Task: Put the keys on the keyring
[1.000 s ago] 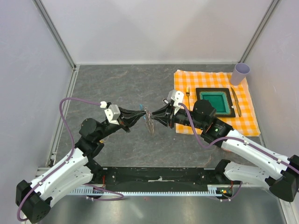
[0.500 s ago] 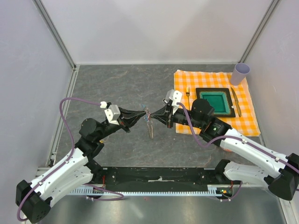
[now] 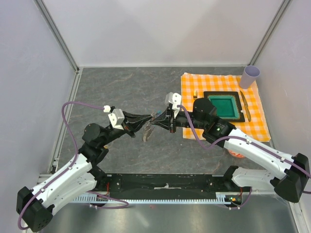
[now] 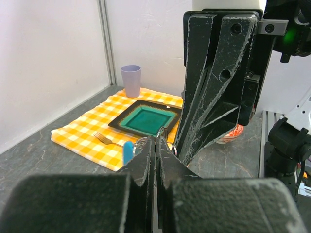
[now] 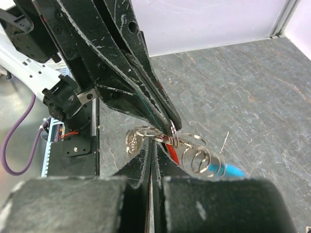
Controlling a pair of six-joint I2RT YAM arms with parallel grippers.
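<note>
Both closed, left claw [image 4: 156,144] clamped on keyring [image 5: 192,156], right claw [image 5: 152,148] just beside key [image 5: 171,149]

2 keys [image 5: 171,151], 1 keyring [image 5: 193,158], 1 plate [image 3: 223,106]

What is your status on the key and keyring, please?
Left gripper shut on keyring. Right gripper shut against the rings, hold unclear. Key, red head, beside right tips. No obstacle seen.

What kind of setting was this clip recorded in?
Most likely a lab test cell rather than a home. It has plain white panel walls on aluminium frame posts, a bare grey stone-look tabletop, and a staged place setting on an orange checked cloth.
</note>
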